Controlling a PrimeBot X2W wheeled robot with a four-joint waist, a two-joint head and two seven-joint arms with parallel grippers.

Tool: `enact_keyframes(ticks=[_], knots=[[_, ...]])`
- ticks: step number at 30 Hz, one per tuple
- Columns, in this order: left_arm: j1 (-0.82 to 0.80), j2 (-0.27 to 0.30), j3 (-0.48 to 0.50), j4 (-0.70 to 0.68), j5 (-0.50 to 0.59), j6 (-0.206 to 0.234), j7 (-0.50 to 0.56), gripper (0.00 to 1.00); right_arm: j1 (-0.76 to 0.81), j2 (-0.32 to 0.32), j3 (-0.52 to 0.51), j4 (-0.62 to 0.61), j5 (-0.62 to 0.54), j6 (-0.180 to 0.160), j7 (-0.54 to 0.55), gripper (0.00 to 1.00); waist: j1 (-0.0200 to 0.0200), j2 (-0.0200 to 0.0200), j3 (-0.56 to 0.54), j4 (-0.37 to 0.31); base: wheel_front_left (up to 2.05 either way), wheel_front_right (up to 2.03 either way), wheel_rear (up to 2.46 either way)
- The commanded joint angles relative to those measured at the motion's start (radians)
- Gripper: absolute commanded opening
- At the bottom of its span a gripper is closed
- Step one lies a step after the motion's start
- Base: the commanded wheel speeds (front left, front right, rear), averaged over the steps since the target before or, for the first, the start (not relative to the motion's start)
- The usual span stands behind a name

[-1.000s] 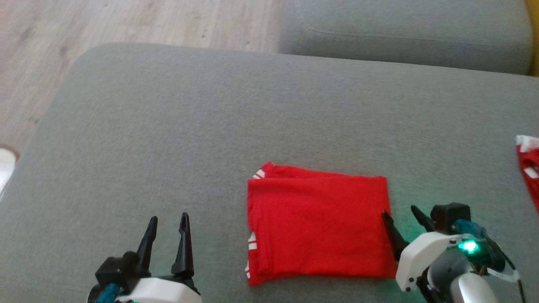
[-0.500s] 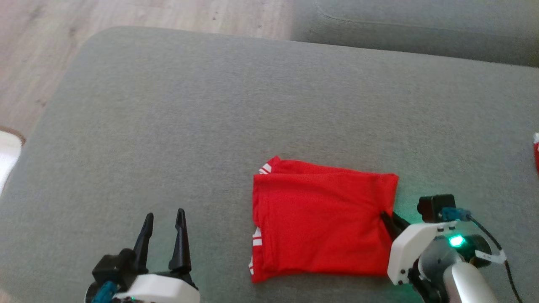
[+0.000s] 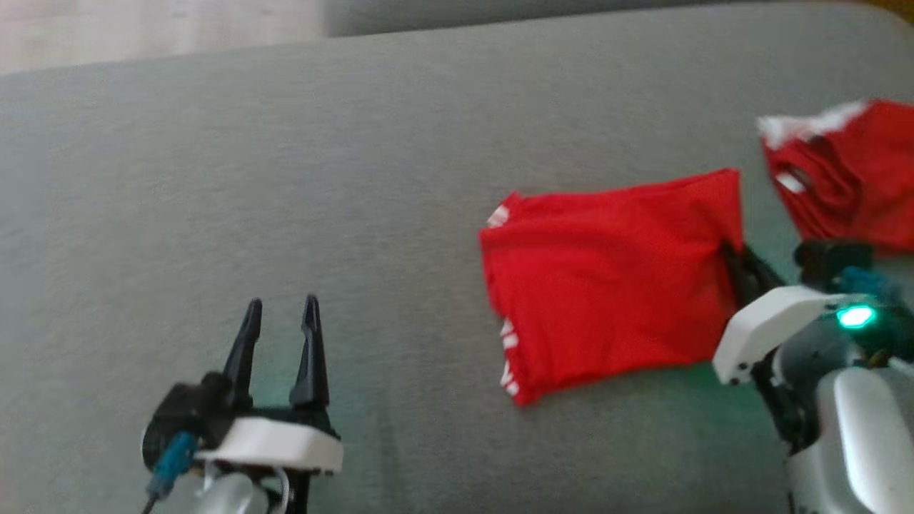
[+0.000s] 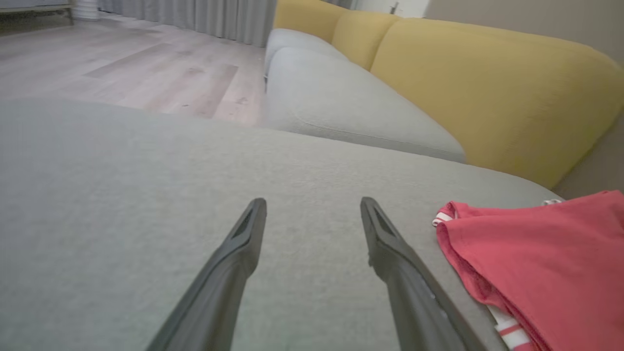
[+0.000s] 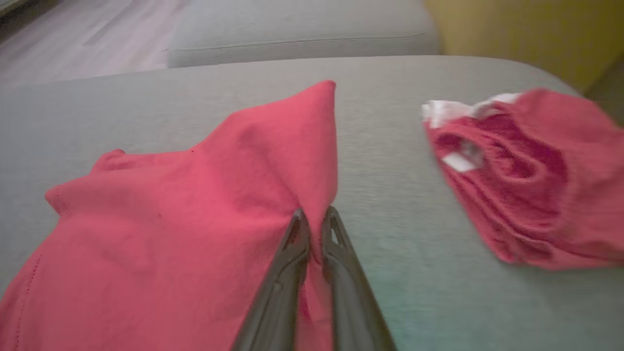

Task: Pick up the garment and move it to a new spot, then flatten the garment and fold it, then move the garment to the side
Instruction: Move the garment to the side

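garment (image 3: 607,285) | red, folded (white-striped edge) | on grey cushion (image 3: 285,178)

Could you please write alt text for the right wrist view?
The right gripper has its dark fingers shut on the edge of a folded red garment, a peak of cloth raised off the grey cushion. A second red garment with white trim lies crumpled, apart, to the right.

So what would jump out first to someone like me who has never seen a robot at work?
The bright folded red garment on the grey cushion, right of centre in the head view, with the right gripper pinched shut on its right edge. A second, crumpled red garment lies just beyond it at the far right. The left gripper sits open at the lower left, holding nothing.
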Motion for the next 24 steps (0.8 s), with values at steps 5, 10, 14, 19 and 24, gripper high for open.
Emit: enact_keyframes(ticks=[5,10,14,19,24], knots=[[-0.094,0.036,0.022,-0.047,0.033,0.001,0.032,1.00,-0.067,-0.022,-0.030,-0.080,0.000,-0.001,-0.022,0.00,-0.0002,0.0000,0.091,-0.238,0.00,0.00,0.00],[-0.105,0.041,0.012,-0.055,0.040,0.004,0.049,1.00,-0.085,-0.021,-0.023,-0.074,0.002,-0.001,-0.025,0.00,-0.0002,0.0000,0.089,-0.282,0.00,0.00,0.00],[-0.105,0.041,0.002,-0.058,0.041,0.005,0.058,1.00,-0.117,-0.021,-0.016,-0.057,-0.001,-0.001,-0.025,0.00,-0.0002,0.0000,0.078,-0.284,0.00,0.00,0.00],[-0.090,0.041,0.001,-0.051,0.034,0.009,0.057,1.00,-0.191,-0.038,-0.005,-0.010,-0.002,-0.001,-0.010,0.00,-0.0002,0.0000,0.054,-0.250,0.00,0.00,0.00],[-0.062,0.044,0.009,-0.048,0.022,0.014,0.048,1.00,-0.294,-0.055,-0.008,0.065,0.006,-0.001,0.022,0.00,-0.0002,0.0000,0.033,-0.208,0.00,0.00,0.00]])
